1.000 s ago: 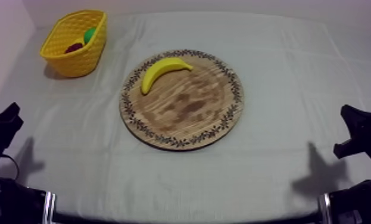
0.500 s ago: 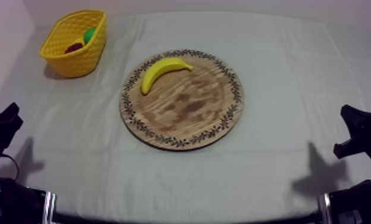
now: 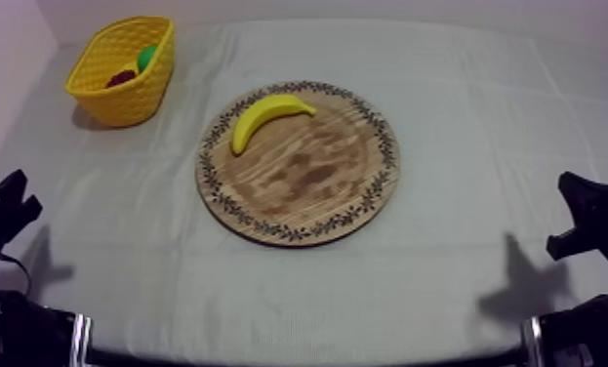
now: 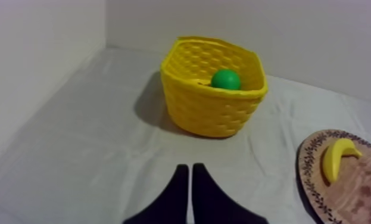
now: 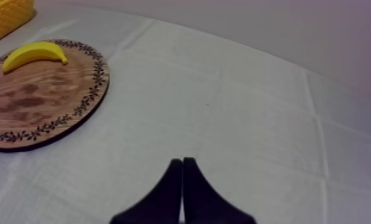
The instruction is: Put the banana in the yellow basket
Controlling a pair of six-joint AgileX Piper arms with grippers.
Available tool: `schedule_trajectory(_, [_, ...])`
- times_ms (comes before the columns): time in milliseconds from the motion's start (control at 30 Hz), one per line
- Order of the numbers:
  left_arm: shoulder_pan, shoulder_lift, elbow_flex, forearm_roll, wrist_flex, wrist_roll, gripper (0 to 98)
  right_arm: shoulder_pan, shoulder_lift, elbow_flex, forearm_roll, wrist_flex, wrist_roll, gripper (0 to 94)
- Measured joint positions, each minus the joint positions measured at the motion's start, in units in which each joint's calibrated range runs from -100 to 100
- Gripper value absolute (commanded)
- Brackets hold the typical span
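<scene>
The banana lies on the wooden board, near its far-left rim and well apart from both arms. It is a smooth, bright yellow crescent, one tapered tip pointing toward the board's middle right and the blunter end toward the near left. The board is a flat round disc of warm brown wood with darker grain blotches across its centre, ringed by a dark leafy pattern just inside the edge. The yellow basket stands at the far left of the table, apart from the board. It is a plastic tub with rounded corners, a thick rolled rim and walls moulded in a honeycomb lattice. Inside it sit a glossy green round fruit and a small red fruit. The grey-white cloth is matte, with faint fold creases. The left gripper hangs well above bare cloth on the near side of the basket, its black fingers pressed together into a narrow wedge, holding nothing. The right gripper is likewise closed to a thin wedge over the cloth beside the board, empty.
</scene>
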Motion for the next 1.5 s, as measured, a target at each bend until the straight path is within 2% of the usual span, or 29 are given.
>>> schedule_trajectory(167, [0.7,3.5,-4.6,-0.52,-0.1,1.5,0.0,0.0,0.0,0.0,0.0,0.0,0.0,0.3])
schedule_trajectory(333, [1.9,9.7,-13.8,-1.40,2.8,0.4,0.0,0.0,0.0,0.0,0.0,0.0,0.0,0.3])
schedule_trajectory(600, [5.7,26.9,-35.1,-1.21,12.5,-2.1,0.0,0.0,0.0,0.0,0.0,0.0,0.0,0.3])
schedule_trajectory(900, [14.4,48.7,-61.9,-3.84,24.8,-2.0,0.0,0.0,0.0,0.0,0.0,0.0,0.0,0.3])
schedule_trajectory(1067, [18.8,57.3,-70.9,-4.10,25.8,-1.4,0.0,0.0,0.0,0.0,0.0,0.0,0.0,0.3])
schedule_trajectory(1267, [22.6,65.3,-72.9,-3.92,26.1,-0.8,0.0,0.0,0.0,0.0,0.0,0.0,0.0,0.3])
schedule_trajectory(1500, [25.4,72.4,-72.8,-2.51,25.5,-1.3,0.0,0.0,0.0,0.0,0.0,0.0,0.0,0.3])
